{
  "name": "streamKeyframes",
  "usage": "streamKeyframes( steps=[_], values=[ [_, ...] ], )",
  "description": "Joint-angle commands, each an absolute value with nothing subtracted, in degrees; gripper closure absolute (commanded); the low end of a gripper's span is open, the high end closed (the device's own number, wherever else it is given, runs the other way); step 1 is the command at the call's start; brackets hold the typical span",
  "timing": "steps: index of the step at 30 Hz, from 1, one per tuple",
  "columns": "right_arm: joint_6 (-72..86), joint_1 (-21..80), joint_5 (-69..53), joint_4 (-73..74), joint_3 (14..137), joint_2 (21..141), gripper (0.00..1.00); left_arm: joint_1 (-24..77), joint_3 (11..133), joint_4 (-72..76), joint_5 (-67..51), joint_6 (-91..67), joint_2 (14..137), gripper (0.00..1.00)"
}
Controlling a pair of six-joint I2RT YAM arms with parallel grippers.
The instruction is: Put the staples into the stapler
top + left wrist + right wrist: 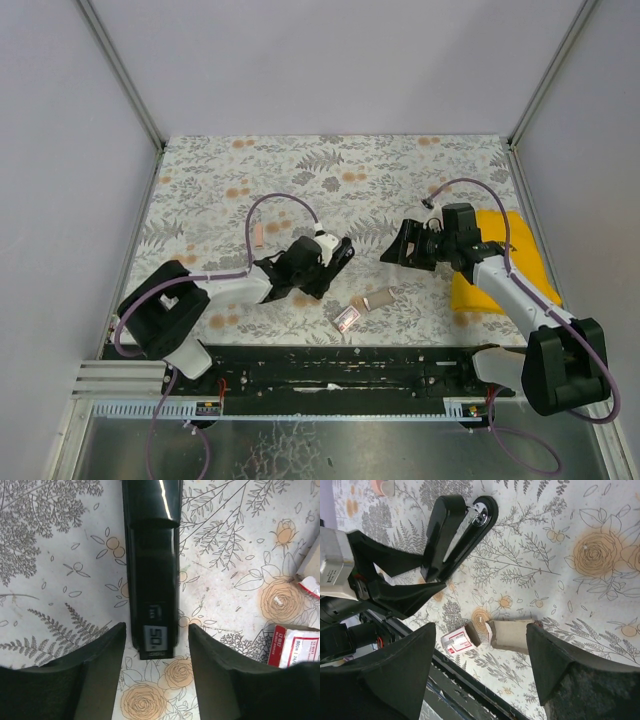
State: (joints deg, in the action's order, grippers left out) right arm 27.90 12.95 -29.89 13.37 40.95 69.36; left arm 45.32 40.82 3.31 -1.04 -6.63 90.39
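Observation:
The black stapler [151, 580] lies flat on the floral table. Its near end, with a "50" label, sits between my left gripper's open fingers [105, 650], with a small gap on each side. My left gripper [335, 258] is low over the stapler [345, 248]. In the right wrist view the stapler [451, 532] is closed, with a chrome part at its far end. A small white-and-red staple box [346, 318] and a brown cardboard sleeve [378, 298] lie near the front. My right gripper [402, 245] is open and empty, raised above them [457, 641].
A yellow cloth [505, 262] lies at the right under the right arm. A black rail [340, 368] runs along the table's front edge. Grey walls enclose the table at the left, the back and the right. The staple box [297, 649] also shows right of the left gripper.

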Motion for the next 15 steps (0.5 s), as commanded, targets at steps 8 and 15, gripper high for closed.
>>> streamKeyframes(
  steps=[8, 15],
  values=[
    [47.4, 12.7, -30.6, -4.0, 33.6, 68.8, 0.02, 49.1, 42.5, 1.0, 0.8, -18.1, 90.2, 1.0],
    [55.2, 16.3, -28.8, -13.8, 31.2, 72.0, 0.01, 50.3, 42.0, 2.6, -3.9, -31.4, 85.9, 1.0]
  ],
)
